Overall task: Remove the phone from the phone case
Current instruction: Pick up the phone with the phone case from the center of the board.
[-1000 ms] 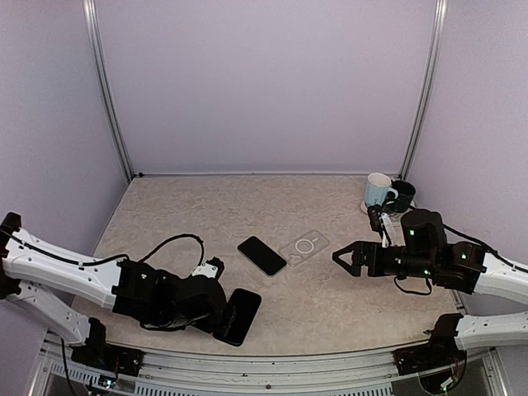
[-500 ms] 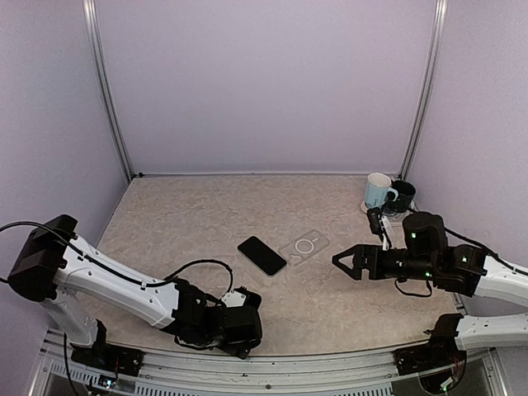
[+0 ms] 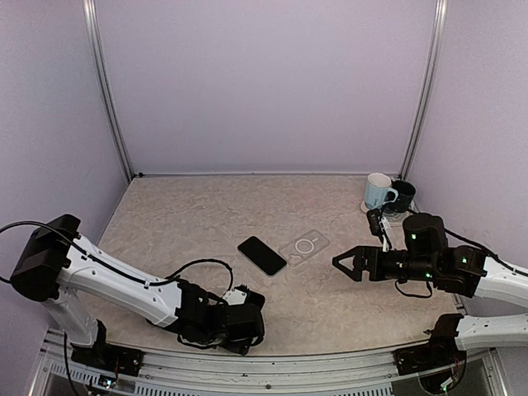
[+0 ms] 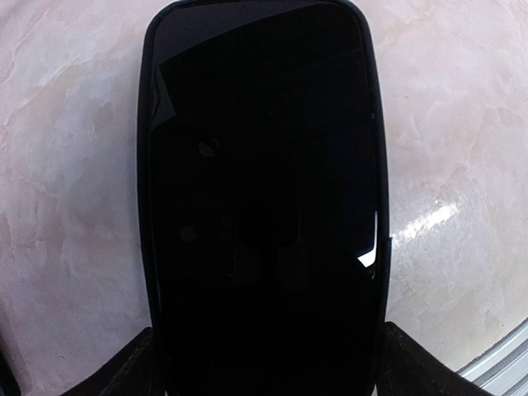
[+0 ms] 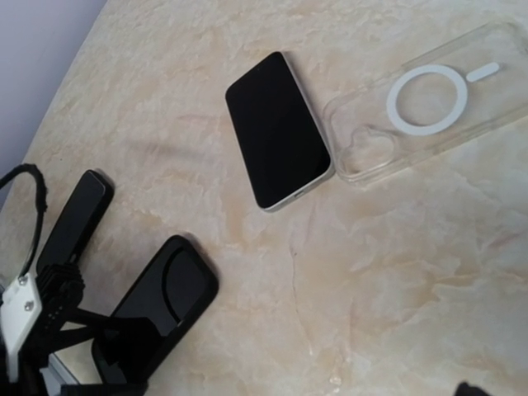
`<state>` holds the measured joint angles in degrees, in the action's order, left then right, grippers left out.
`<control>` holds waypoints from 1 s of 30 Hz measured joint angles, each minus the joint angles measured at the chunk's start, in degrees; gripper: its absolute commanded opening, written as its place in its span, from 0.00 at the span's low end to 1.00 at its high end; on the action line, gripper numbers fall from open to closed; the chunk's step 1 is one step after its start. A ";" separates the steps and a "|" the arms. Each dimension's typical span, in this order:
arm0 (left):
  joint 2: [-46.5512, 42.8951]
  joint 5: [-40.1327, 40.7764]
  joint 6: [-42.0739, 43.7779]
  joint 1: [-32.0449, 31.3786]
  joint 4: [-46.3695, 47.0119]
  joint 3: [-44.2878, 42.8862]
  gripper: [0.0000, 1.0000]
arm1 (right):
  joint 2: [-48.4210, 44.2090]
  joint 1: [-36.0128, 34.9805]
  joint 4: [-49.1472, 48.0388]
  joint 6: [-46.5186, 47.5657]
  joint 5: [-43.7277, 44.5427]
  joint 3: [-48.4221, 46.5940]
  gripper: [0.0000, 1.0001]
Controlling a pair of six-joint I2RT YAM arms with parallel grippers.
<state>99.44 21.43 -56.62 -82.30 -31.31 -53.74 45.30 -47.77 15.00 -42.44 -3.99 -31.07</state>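
A phone in a black case [image 4: 264,165] lies flat on the table near the front edge, screen up. In the right wrist view the cased phone [image 5: 169,285] points away from the left arm. My left gripper [image 4: 268,367] sits low over its near end, one finger [image 4: 124,371] against each long side of the case. From above, the left gripper [image 3: 241,322] hides most of it. My right gripper [image 3: 338,263] hovers open and empty at the right, facing the table's middle.
A bare phone with a pale rim [image 3: 262,255] lies mid-table beside an empty clear case with a white ring [image 3: 304,246]. A pale mug [image 3: 379,191] and a black mug [image 3: 403,195] stand at the back right. The table's front rail [image 3: 272,360] runs just in front of the left gripper.
The left arm has swung round, bringing its gripper low over the cased phone at the front edge, and its jaws have narrowed onto the case's sides. The right arm has hardly moved.
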 measured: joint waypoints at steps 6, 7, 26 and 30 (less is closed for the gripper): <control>0.04 0.13 0.48 0.24 0.17 0.00 0.61 | -0.02 0.00 0.00 -0.04 -0.17 0.04 0.99; 0.04 0.09 0.59 0.26 0.20 0.00 0.61 | -0.07 0.00 0.02 -0.04 -0.20 0.09 0.99; -0.28 -1.70 23.02 1.25 13.81 0.98 0.55 | -4.04 0.00 -3.96 -11.69 -16.39 14.25 0.97; -0.92 -3.26 27.52 1.77 17.46 0.98 0.55 | 1.03 0.00 -9.11 -14.67 -22.93 15.98 0.95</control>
<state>98.52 18.17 -29.10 -80.53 -13.85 -52.75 46.33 -47.77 5.89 -57.10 -26.92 -15.09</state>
